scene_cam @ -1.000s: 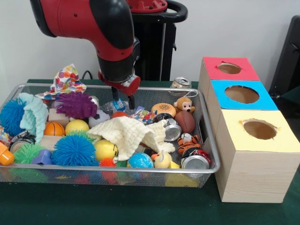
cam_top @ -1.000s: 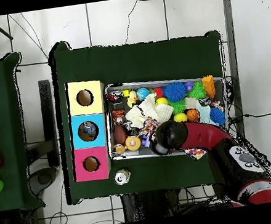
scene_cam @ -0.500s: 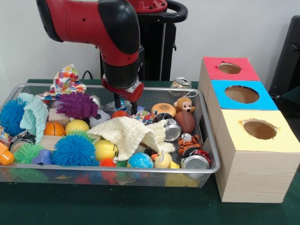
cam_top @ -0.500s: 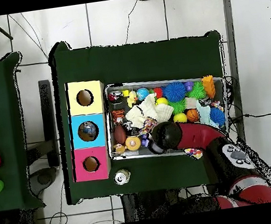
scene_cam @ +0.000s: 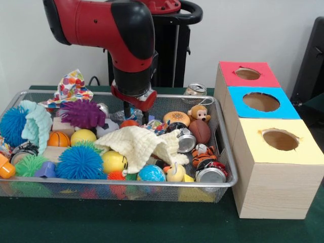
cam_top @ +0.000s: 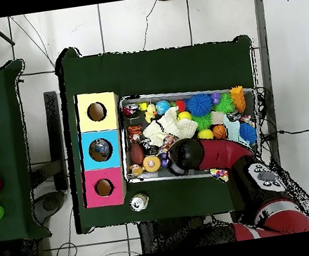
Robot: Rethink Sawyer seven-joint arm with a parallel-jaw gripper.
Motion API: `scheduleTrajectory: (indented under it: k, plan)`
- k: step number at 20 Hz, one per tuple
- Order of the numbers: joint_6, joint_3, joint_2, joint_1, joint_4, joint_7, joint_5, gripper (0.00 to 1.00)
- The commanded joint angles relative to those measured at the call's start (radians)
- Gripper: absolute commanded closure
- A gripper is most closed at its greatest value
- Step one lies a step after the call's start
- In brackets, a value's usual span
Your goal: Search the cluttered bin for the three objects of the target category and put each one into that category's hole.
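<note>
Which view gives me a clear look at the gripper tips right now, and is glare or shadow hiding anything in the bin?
Front view: evenly lit, no strong glare; the gripper shows two dark fingers wide apart down among the toys in the bin, only the can tops glinting. Overhead view: the arm covers the gripper and the toys under it, so use the front view.

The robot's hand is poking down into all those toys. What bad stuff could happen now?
The gripper is low among packed toys, so it might pinch the wrong one, perhaps the colourful wrapper beside it. The cream cloth lies just in front and could snag and drag toys along. Toys may also be pushed against the wire bin wall.
</note>
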Motion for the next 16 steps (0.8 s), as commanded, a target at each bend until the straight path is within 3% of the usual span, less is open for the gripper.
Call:
scheduleTrajectory:
  k: [1, 6, 16]
  plan:
    - [0.032, 0.02, 0.084, 0.013, -0.114, 0.009, -0.018, 0.0]
    - [0.11, 0.03, 0.043, 0.014, -0.124, -0.008, 0.002, 0.0]
    - [0.149, 0.042, 0.044, 0.0, -0.153, -0.026, 0.006, 0.0]
